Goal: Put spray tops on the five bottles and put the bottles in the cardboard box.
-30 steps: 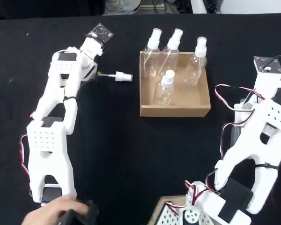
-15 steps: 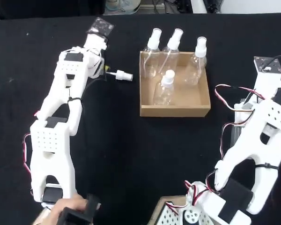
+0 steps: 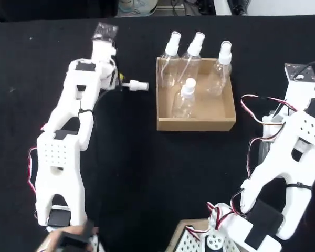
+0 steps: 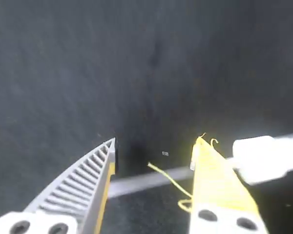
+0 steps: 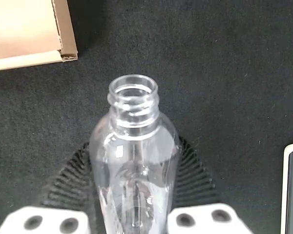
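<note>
The left gripper [image 4: 156,156] is released, jaws astride the tube of the spray top [image 3: 135,85], just beside the cardboard box [image 3: 195,125]. The right gripper [image 5: 134,146] is clenched on an uncapped bottle [image 5: 133,102] near the box's corner.

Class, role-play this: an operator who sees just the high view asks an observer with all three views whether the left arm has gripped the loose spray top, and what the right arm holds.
Operator: Is the loose spray top gripped?
Observer: No. The left gripper is open; the top's thin tube lies across the gap, unclamped.
Operator: And the right arm?
Observer: The right gripper is shut on a bottle with a bare, uncapped neck, near the cardboard box's corner.
</note>
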`<action>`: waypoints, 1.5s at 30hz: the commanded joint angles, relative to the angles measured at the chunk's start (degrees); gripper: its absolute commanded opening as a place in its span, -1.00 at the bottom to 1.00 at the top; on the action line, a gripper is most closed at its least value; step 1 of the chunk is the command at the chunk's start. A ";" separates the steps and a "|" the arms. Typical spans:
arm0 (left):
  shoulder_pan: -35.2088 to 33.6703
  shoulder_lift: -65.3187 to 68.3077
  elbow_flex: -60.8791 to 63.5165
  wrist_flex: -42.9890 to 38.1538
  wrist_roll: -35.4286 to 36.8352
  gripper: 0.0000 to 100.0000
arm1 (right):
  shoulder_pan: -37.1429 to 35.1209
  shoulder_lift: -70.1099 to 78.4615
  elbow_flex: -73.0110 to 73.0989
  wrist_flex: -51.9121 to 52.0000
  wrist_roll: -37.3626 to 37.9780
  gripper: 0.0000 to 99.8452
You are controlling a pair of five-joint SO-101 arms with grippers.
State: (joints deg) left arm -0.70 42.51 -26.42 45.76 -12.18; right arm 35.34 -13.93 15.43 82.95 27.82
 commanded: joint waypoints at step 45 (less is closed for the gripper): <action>0.92 -2.11 -16.84 32.18 -27.25 -0.62 | -0.97 -3.74 -0.40 -1.23 -0.18 -0.98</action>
State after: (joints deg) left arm 0.35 41.19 -41.10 76.35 -38.81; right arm 35.25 -14.46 15.43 82.95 27.82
